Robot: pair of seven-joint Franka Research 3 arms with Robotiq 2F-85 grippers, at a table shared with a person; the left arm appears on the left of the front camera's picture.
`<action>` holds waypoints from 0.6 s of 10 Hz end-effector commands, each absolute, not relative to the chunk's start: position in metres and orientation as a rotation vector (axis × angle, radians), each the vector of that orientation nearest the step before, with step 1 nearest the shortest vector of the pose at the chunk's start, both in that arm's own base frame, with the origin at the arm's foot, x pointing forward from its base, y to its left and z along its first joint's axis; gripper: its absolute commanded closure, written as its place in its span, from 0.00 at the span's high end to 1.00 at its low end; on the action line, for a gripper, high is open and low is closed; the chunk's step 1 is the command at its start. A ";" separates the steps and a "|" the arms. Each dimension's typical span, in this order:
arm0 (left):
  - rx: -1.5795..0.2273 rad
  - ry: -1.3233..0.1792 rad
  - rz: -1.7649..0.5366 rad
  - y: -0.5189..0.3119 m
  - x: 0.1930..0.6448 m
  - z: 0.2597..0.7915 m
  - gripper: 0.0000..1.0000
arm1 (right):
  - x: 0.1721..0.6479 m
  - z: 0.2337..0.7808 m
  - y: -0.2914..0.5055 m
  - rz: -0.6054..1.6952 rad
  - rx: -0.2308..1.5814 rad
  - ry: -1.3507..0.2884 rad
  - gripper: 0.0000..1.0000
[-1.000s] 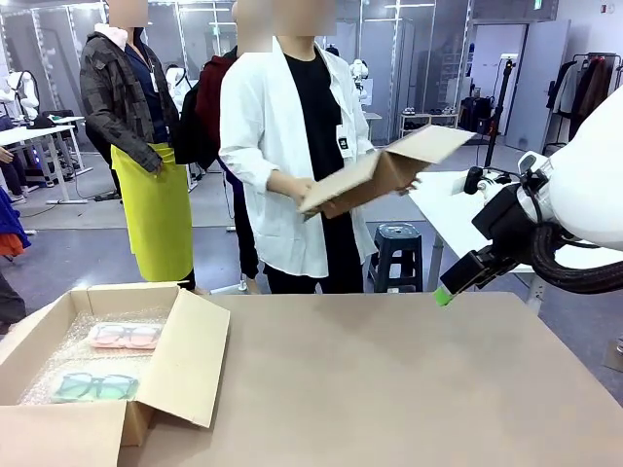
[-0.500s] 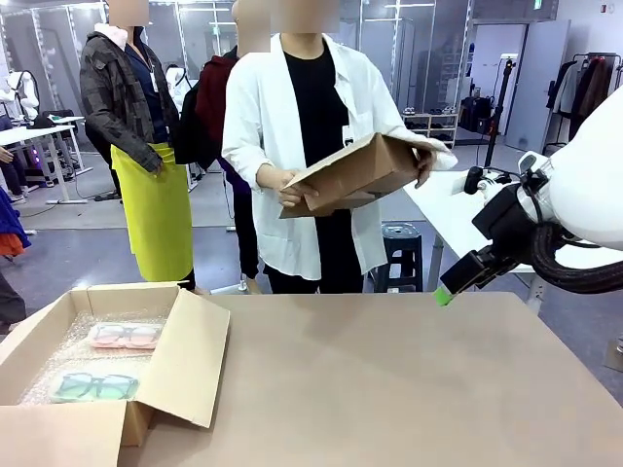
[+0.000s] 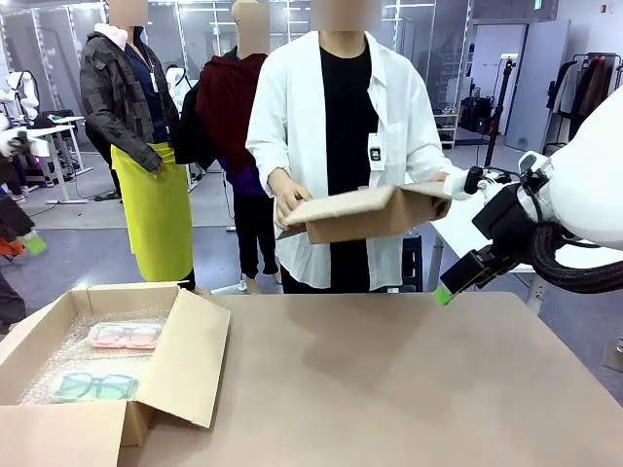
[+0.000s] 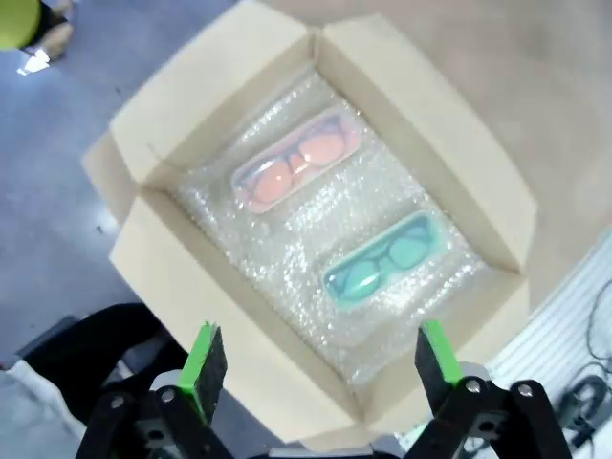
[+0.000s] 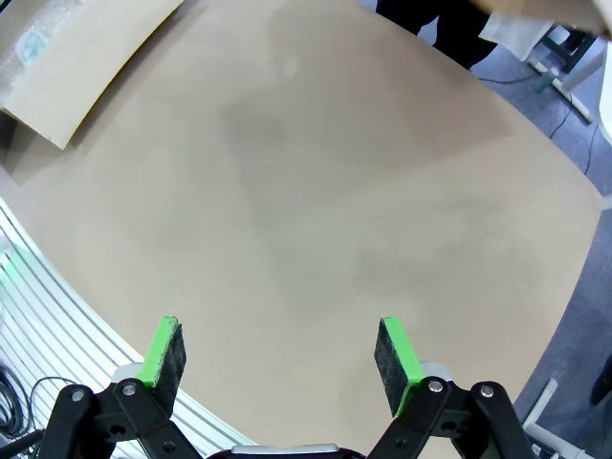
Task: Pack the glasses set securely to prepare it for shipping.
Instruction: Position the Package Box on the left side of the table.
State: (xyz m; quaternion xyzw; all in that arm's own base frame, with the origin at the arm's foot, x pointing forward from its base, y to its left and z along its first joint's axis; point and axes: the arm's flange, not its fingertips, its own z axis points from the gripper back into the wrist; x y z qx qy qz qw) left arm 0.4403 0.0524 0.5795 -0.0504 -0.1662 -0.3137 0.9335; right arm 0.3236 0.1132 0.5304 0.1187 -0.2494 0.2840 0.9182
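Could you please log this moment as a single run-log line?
pale pink eyeglass case and mint green eyeglass case: on bubble wrap in open brown cardboard box | left gripper: open above | person's hands: holding smaller cardboard box

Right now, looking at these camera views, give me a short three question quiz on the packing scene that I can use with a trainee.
1. True or false: the pink case and the mint green case lie on bubble wrap inside the open cardboard box.
2. Multiple choice: what is the person's hand holding? A) a cardboard box B) a roll of tape C) the pink case
3. Fill in: the left gripper hovers over the box with its jaws ____.

Key: 1 true; 2 A; 3 open.
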 end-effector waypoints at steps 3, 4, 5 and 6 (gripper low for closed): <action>-0.081 -0.412 -0.739 0.004 0.408 0.570 1.00 | 0.323 0.530 0.113 0.599 0.246 -0.522 1.00; -0.114 -0.439 -0.766 0.008 0.401 0.572 1.00 | 0.323 0.530 0.113 0.599 0.246 -0.522 1.00; -0.091 -0.372 -0.725 -0.001 0.426 0.573 1.00 | 0.323 0.530 0.113 0.599 0.246 -0.522 1.00; -0.091 -0.372 -0.725 -0.001 0.426 0.573 1.00 | 0.323 0.530 0.113 0.599 0.246 -0.522 1.00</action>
